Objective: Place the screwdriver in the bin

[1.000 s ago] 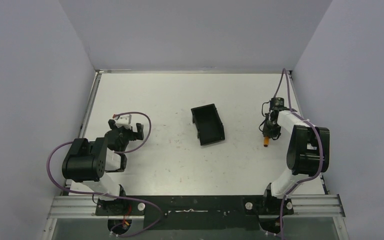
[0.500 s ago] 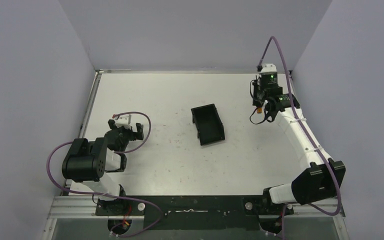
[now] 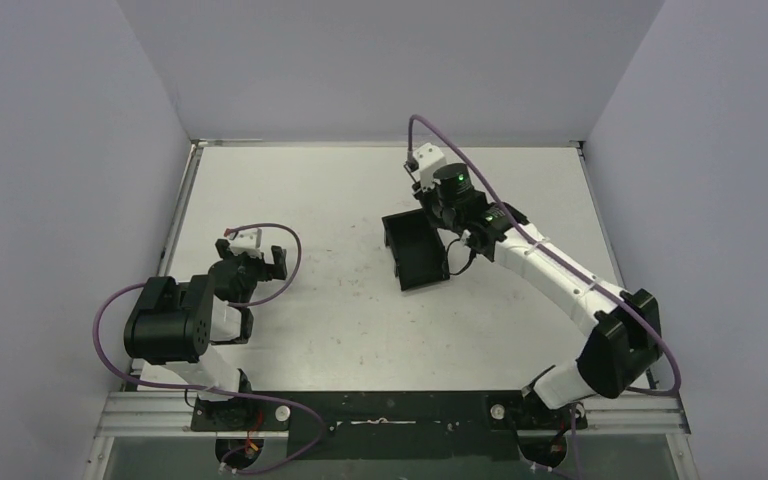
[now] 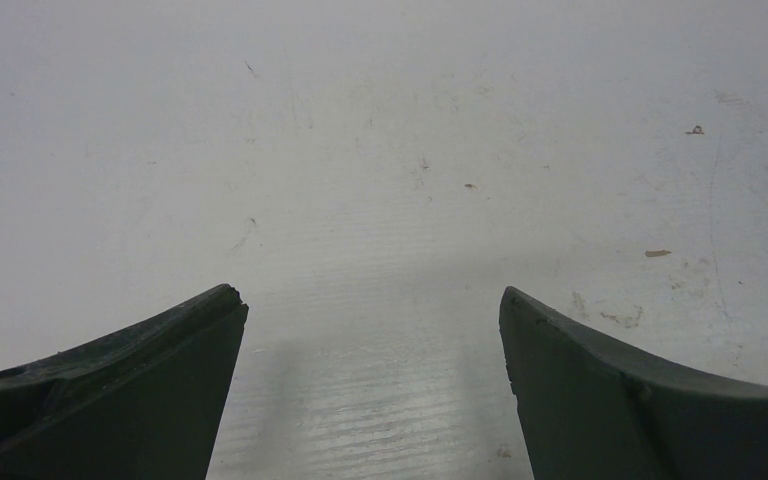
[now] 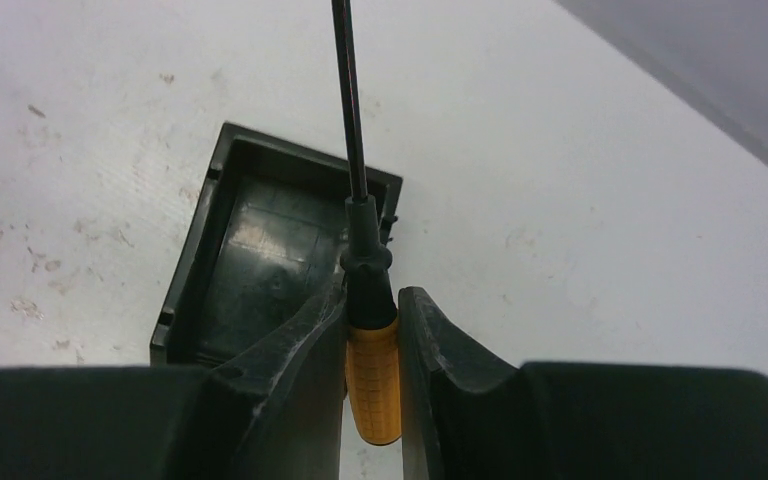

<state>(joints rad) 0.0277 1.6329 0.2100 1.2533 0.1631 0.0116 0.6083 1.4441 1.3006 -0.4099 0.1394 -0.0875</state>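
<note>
The black bin (image 3: pixel 415 250) lies open near the table's middle. My right gripper (image 3: pixel 447 205) hangs over its far right end. In the right wrist view this gripper (image 5: pixel 372 295) is shut on the screwdriver (image 5: pixel 373 385), gripping the orange handle just below its black collar. The thin dark shaft points away past the bin's far right corner. The bin (image 5: pixel 260 260) shows above and to the left of the fingers, with nothing in it. My left gripper (image 3: pixel 255 262) rests low at the left, open and empty (image 4: pixel 371 295). The screwdriver is hidden in the top view.
White table (image 3: pixel 340 320) with grey walls on three sides and a raised rail along the left edge (image 3: pixel 182 215). The right arm's forearm (image 3: pixel 550 270) stretches diagonally across the right half. The purple cable (image 3: pixel 480 175) loops above the wrist.
My right arm has lifted the screwdriver from the table's right side and swung it left, from near the right wall to over the bin. The left arm has not moved.
</note>
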